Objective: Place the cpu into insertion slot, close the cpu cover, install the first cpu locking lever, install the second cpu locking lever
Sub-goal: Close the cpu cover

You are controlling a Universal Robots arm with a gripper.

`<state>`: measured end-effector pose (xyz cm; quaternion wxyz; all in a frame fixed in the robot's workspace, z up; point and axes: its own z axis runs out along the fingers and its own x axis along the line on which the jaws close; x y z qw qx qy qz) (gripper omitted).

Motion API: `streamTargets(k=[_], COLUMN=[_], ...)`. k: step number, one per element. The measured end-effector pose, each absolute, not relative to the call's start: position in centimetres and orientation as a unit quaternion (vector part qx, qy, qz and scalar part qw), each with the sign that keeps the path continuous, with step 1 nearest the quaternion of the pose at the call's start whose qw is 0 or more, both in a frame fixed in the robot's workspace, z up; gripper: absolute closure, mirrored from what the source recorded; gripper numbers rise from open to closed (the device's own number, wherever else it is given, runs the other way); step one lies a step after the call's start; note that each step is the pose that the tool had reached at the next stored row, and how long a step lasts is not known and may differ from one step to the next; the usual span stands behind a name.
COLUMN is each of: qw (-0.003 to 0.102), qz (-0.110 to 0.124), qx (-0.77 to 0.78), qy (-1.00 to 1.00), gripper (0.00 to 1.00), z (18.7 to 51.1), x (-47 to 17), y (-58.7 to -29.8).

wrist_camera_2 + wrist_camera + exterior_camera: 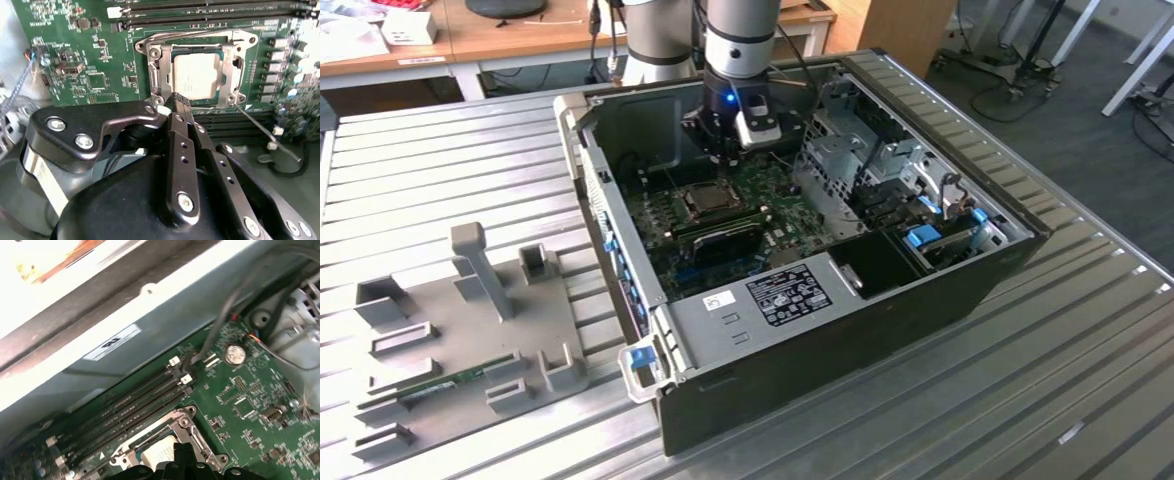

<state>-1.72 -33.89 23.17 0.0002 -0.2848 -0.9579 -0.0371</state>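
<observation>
The cpu lies flat in the insertion slot on the green motherboard, its grey top showing through the cut-out of the cpu cover, which lies down over it. A thin locking lever sticks out loose from the socket's corner. My gripper is shut with nothing between its fingers, its tip right at the socket's near edge beside the cover. In the exterior view the gripper hangs inside the open computer case just behind the socket. The first wrist view has the fingertips over the cpu.
Long dark memory slots run along the socket's far side, also seen as memory slots. Case walls and a drive cage hem in the board. Loose cables hang nearby. A grey fixture plate lies on the table.
</observation>
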Motion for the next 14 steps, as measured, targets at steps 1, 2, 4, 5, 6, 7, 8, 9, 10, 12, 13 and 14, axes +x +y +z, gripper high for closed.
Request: streamTargets(k=[1,2,4,5,6,7,8,9,10,12,13,14], qw=[0.001,0.001,0.002,0.002,0.002,0.002,0.002,0.002,0.002,0.002,0.002,0.002], qz=[-0.037,-0.037,-0.037,-0.037,-0.036,-0.036,-0.036,-0.036,-0.036,-0.036,-0.037,-0.036], qx=[-0.276,-0.268,-0.249,-0.242,-0.238,-0.238,-0.238,-0.238,-0.237,-0.237,-0.238,-0.237], qy=[-0.960,-0.963,-0.968,-0.970,-0.971,-0.971,-0.971,-0.971,-0.971,-0.971,-0.971,-0.971], gripper=[0.90,0.90,0.90,0.90,0.90,0.90,0.90,0.90,0.90,0.90,0.90,0.90], z=[23.15,23.13,23.10,23.09,23.09,23.09,23.09,23.08,23.08,23.08,23.08,23.08], x=[-1.72,-1.72,-1.72,-1.72,-1.72,-1.72,-1.72,-1.72,-1.72,-1.72,-1.72,-1.72], y=[-33.89,-33.89,-33.89,-33.89,-33.89,-33.89,-33.89,-33.89,-33.89,-33.89,-33.89,-33.89])
